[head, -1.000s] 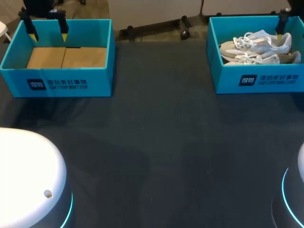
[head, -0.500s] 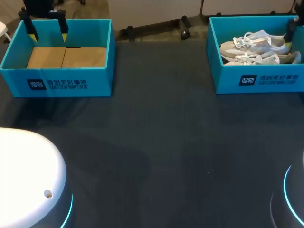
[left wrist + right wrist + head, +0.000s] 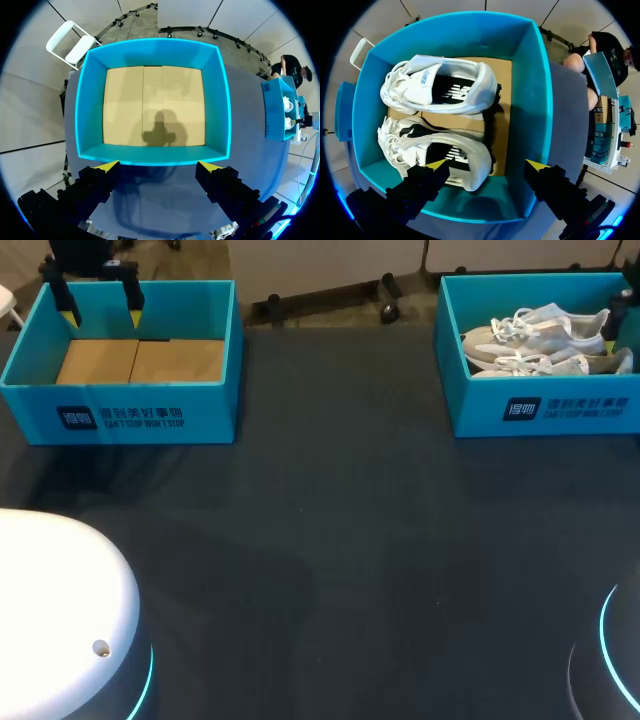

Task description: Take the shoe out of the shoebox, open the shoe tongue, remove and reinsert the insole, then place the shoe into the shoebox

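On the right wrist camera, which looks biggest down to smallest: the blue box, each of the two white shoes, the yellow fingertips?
1. blue shoebox, the largest.
2. nearer shoe and farther shoe look about alike, so they are not ranked.
3. yellow fingertips, the smallest, though closest to the camera.

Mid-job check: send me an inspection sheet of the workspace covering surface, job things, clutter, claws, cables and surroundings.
Surface: dark table, one blue box at each far corner.
Job's things: right box holds two white shoes standing upright, near shoe and far shoe. Left box shows only its cardboard floor.
Clutter: nothing seen.
Claws: left claw open, holding nothing, over the left box's near wall. Right claw open, holding nothing, over the right box, one finger above the near shoe.
Cables: nothing seen on the table.
Surroundings: nothing seen reaching over the table.
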### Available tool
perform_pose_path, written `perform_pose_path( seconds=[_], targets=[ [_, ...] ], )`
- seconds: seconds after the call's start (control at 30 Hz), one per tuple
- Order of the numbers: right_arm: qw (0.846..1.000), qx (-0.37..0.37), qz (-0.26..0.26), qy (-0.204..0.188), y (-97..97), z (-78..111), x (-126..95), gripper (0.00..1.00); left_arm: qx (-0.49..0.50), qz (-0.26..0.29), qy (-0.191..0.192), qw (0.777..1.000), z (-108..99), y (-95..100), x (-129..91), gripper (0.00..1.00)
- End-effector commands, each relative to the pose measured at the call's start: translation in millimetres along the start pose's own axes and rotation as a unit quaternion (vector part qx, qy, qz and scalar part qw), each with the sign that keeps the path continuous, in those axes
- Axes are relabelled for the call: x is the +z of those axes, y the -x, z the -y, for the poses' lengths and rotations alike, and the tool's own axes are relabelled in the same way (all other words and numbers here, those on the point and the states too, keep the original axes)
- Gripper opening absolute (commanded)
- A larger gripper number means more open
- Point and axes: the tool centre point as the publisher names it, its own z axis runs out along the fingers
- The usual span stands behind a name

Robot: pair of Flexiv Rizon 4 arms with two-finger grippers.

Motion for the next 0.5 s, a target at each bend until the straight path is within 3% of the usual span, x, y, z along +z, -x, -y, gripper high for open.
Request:
perform_pose_path(
  seconds=[0.03, 0.27, 0.5],
  targets=[
    [1.000, 0.001, -0.003, -0.003, 1.7, 0.6, 2, 0.95, 0.000, 0.000, 0.000, 1.000, 0, 0.1, 0, 1.00],
    [1.000, -0.002, -0.002, -0.004, -1.6, 6.4, 4, 0.73, 0.000, 0.000, 0.000, 1.000, 0, 0.1, 0, 1.00],
    [1.000, -0.004, 0.002, -0.013, -9.2, 7.6, 15, 0.76, 0.000, 0.000, 0.000, 1.000, 0, 0.1, 0, 1.00]
  ],
)
